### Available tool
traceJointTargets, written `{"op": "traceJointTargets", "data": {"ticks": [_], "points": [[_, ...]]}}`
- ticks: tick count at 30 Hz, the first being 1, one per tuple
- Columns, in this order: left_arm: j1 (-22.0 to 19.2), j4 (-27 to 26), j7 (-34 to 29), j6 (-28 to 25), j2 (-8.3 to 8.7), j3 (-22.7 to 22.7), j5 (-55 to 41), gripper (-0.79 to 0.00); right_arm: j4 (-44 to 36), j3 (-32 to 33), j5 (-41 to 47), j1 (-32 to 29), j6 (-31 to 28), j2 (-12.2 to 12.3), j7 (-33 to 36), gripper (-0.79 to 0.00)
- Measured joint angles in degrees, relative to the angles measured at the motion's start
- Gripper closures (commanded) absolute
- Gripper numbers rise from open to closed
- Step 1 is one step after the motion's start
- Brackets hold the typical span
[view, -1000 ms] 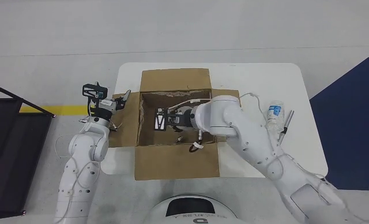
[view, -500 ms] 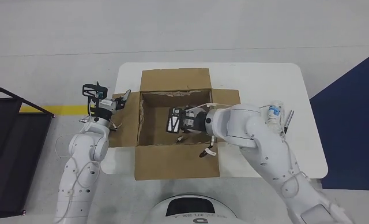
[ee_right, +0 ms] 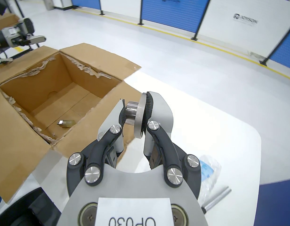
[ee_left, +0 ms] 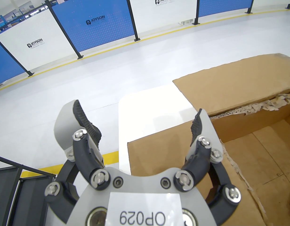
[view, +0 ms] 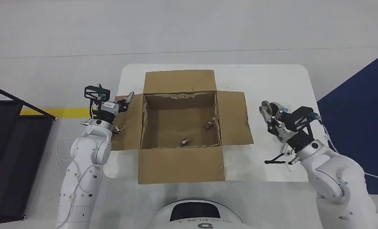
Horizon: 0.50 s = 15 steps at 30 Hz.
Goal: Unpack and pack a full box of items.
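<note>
The white tabletop (view: 266,81), round at its corners, stands on a pale floor (view: 177,28) marked by a yellow line (view: 65,112). Blue and white panels (ee_left: 93,31) fence the room behind.

The cardboard box (view: 171,123) sits mid-tabletop, mouth up, its four flaps folded outward. On its floor a small cylinder (ee_right: 65,123) lies on its side near the wall toward the right arm. Another small piece (view: 185,141) lies by the wall nearest the robot.

The right pincer (ee_right: 135,105) is off to the box's right, above the tabletop. It is clamped narrow on a metal part (ee_right: 134,116), a disc with a short stub, whose axis runs from finger to finger. Beneath it on the tabletop lie a bottle (ee_right: 209,168) and a rod (ee_right: 218,196).

The left pincer (ee_left: 138,116) hangs wide, holding nothing, at the box's left flap (view: 133,128).
</note>
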Motion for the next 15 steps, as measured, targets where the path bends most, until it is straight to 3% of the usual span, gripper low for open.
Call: {"op": "traceJointTargets", "data": {"ticks": [9, 15], "points": [[0.0, 0.0, 0.0, 0.0, 0.0, 0.0, 0.0, -0.785, 0.03, -0.21, -0.31, 0.31, -0.51, 0.01, 0.21, 0.0], [0.0, 0.0, 0.0, 0.0, 0.0, 0.0, 0.0, -0.785, 6.73, 1.25, 1.22, 2.48, 5.29, -0.15, -0.58, 0.0]]}}
